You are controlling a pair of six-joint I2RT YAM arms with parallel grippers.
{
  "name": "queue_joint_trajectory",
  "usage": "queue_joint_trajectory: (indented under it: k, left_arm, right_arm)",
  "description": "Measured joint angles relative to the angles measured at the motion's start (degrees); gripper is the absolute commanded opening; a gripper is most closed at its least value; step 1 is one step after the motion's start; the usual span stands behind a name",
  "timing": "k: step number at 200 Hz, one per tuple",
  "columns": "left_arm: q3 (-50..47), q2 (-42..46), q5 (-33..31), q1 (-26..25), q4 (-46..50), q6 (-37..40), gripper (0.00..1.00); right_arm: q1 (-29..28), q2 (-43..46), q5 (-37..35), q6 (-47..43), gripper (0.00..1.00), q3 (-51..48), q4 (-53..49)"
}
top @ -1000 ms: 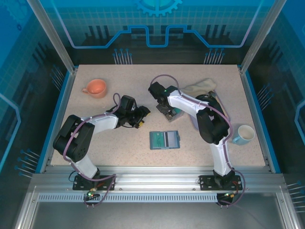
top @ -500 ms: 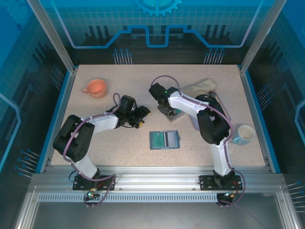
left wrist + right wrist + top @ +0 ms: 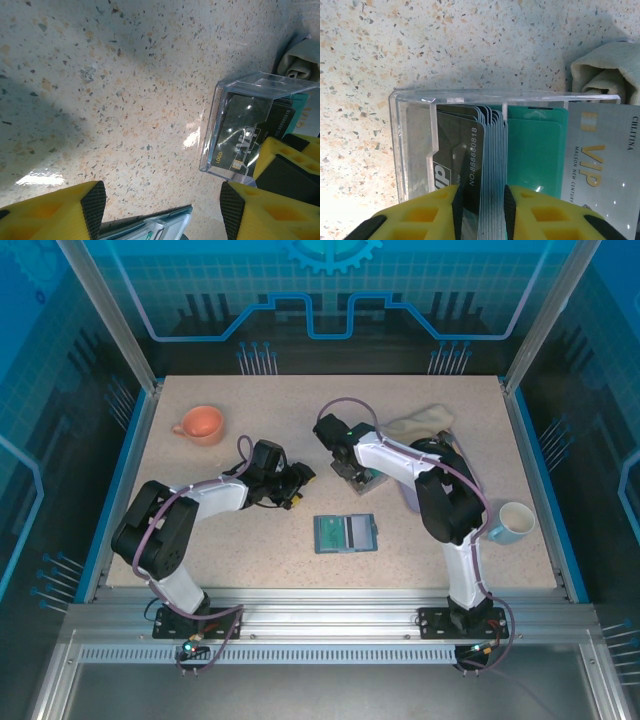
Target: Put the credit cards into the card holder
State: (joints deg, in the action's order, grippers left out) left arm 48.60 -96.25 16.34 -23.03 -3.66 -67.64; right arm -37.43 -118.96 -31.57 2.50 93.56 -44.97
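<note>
1. Jaws of the right gripper [image 3: 481, 200] stand narrow, astride the stack of credit cards [image 3: 485, 145] upright in the clear box [image 3: 415, 135]. The pads sit at the outermost cards, but a firm clamp cannot be confirmed.
2. Left gripper [image 3: 162, 207]: jaws wide apart, empty, over the tabletop [image 3: 100, 100].
3. Card holder [image 3: 346, 533] lies flat on the tabletop, apart from the box, towards the arm bases.
4. Grey VIP card [image 3: 600, 160] beside the stack runs out of view.
</note>
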Motion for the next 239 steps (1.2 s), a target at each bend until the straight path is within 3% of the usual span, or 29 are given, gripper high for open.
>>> queue_joint_trajectory:
  k: [48,76,149,239]
  left_arm:
    - [0.0,0.0,0.0,0.0,0.0,0.0,0.65]
    - [0.0,0.0,0.0,0.0,0.2,0.0,0.65]
    - [0.0,0.0,0.0,-0.1,0.4,0.0,0.65]
    - [0.0,0.0,0.0,-0.1,0.4,0.0,0.65]
  right_arm:
    - [0.1,0.3,0.1,0.0,0.25,0.0,0.0]
    - [0.2,0.3,0.6,0.1,0.34,0.0,0.0]
    - [1.2,-0.4,2.1,0.0,0.39,0.3,-0.6]
    - [1.2,-1.5,0.9,-0.2,0.35,0.7,-0.5]
